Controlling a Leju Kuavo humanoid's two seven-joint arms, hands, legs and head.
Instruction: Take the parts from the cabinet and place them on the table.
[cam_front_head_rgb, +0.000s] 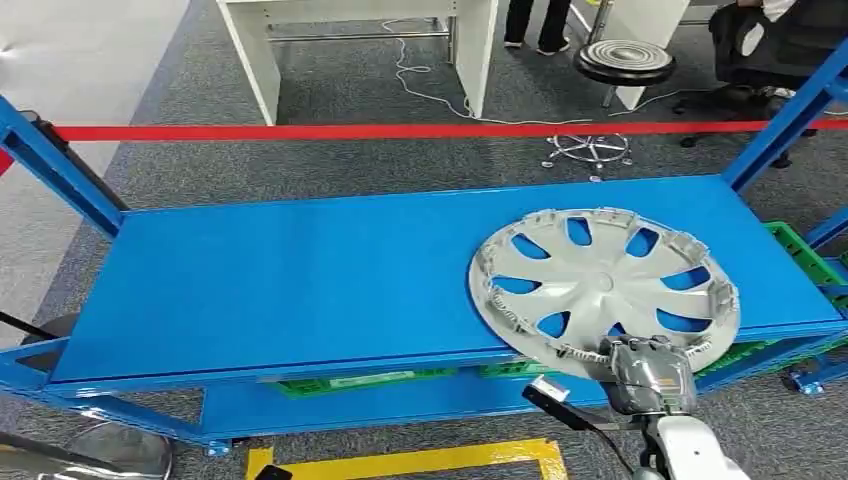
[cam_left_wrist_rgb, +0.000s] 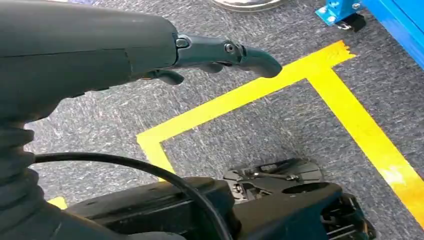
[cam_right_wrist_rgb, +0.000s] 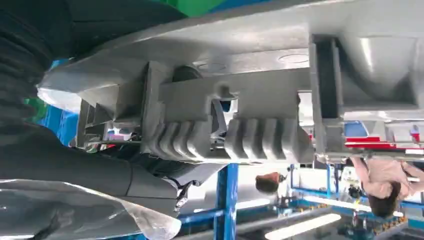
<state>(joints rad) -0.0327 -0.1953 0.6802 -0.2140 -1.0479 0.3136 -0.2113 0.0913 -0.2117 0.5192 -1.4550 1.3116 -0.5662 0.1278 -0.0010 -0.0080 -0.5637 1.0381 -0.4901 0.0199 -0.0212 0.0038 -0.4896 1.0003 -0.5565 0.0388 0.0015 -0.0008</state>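
While my right hand (cam_front_head_rgb: 648, 375) grips the round silver plastic hubcap (cam_front_head_rgb: 604, 283) on the blue shelf (cam_front_head_rgb: 300, 280), my left hand (cam_left_wrist_rgb: 150, 55) hangs empty, fingers apart; carrying remains.

You get bright, even overhead light on the glossy blue metal shelf top (cam_front_head_rgb: 300, 270), with soft shadows and little glare. The right wrist view is crowded and blurred up close; pale strip-light reflections streak its background.
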